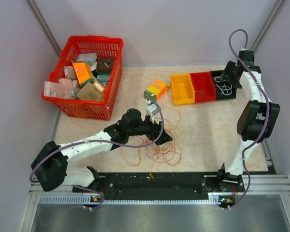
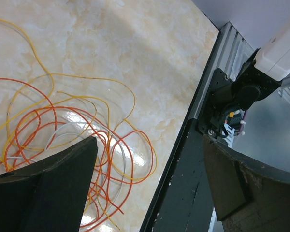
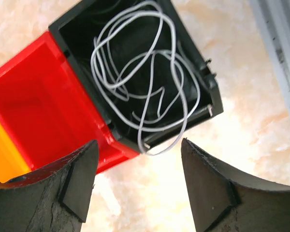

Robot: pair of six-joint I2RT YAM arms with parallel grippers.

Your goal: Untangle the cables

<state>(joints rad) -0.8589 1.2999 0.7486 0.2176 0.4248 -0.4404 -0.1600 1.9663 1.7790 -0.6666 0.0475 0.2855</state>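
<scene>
beige marbled table, grey walls, cables looped near its front.

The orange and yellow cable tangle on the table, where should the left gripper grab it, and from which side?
I'd grip the outer yellow loop at the tangle's near edge, where one strand lies alone. Come from above with the open left gripper, jaws across the strand: the wires lie flat on the table, so nothing offers a side hold.
</scene>
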